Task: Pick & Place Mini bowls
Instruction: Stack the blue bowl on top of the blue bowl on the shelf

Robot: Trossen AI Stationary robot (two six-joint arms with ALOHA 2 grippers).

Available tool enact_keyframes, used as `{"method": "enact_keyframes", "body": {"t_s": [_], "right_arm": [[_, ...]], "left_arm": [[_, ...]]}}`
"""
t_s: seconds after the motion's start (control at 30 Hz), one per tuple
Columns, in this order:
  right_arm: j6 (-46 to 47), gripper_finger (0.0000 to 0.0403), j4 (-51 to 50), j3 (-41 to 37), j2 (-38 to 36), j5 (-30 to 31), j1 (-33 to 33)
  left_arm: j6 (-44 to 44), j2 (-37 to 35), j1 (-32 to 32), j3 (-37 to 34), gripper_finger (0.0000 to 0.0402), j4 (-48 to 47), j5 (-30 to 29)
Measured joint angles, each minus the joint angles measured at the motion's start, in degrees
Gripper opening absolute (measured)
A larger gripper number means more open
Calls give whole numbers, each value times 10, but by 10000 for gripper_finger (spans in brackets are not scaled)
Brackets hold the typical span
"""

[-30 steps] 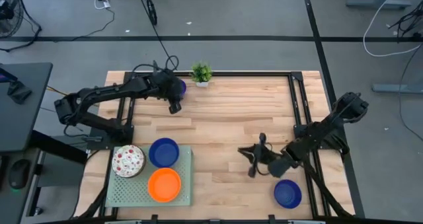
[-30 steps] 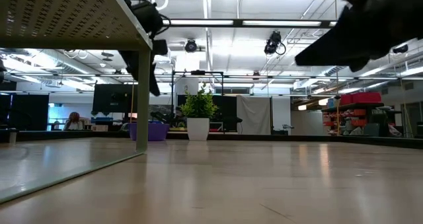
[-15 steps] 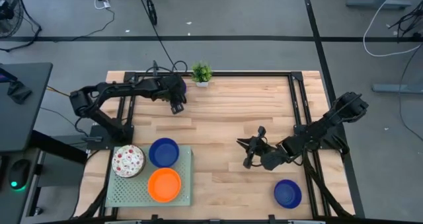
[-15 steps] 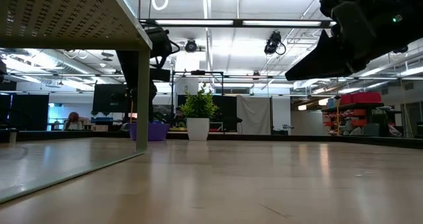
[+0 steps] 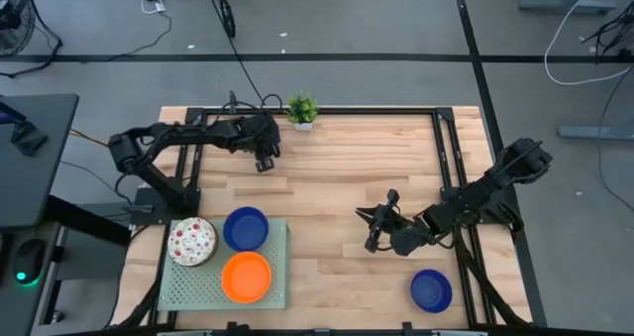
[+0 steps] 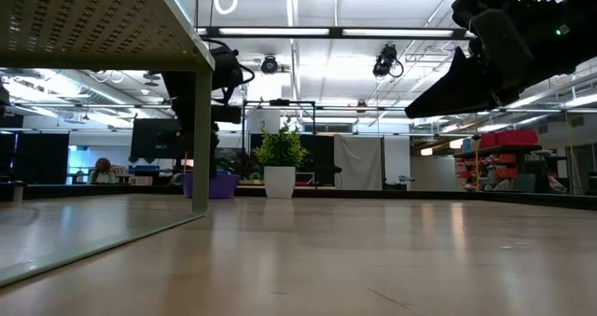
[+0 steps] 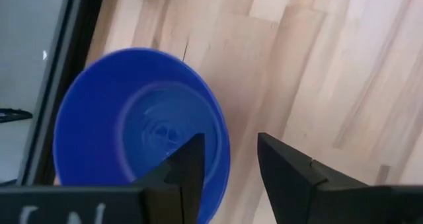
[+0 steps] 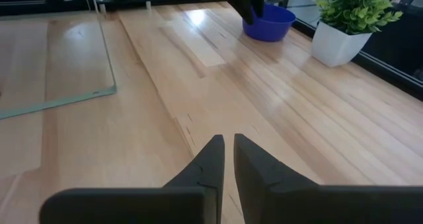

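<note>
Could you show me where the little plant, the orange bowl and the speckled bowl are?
plant [image 5: 301,108]: high view, on its green leaves.
orange bowl [image 5: 246,277]: high view, middle of its inside.
speckled bowl [image 5: 192,241]: high view, middle of its patterned inside.

Hidden almost wholly beneath the left gripper [image 5: 264,161] from above: the round dark blue mini bowl [image 7: 142,135]. Cut off by the edge in the left wrist view. Too small to make out: distant figure [image 6: 104,171] beyond the surface.
</note>
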Motion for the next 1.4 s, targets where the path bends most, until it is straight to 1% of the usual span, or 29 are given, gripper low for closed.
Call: {"method": "enact_keyframes", "body": {"t_s": [0.17,0.27,0.6,0.73,0.83,0.97,1.1,1.17,1.3,1.4], "right_arm": [[2,36,0,0,0,0,0],[2,36,0,0,0,0,0],[4,36,0,0,0,-9,0],[10,36,0,0,0,-15,1],[19,36,1,0,0,-16,1],[19,36,5,0,0,-28,1],[19,36,6,0,0,-29,2],[18,36,7,0,0,-29,2],[19,36,9,0,0,-29,2],[19,36,14,0,0,-30,2]], "left_arm": [[-1,8,6,-6,141,4,4],[-4,8,6,-6,124,10,13],[-10,8,7,-6,11,10,23],[0,5,1,-6,8,7,23],[2,3,-17,-5,5,5,13],[2,-22,-55,-4,4,1,-1],[0,-69,-111,-2,4,-2,-21],[-10,-95,-141,10,4,-17,-23],[-24,-139,-212,57,4,-40,-18],[-28,-150,-277,109,4,-79,-12]]}}
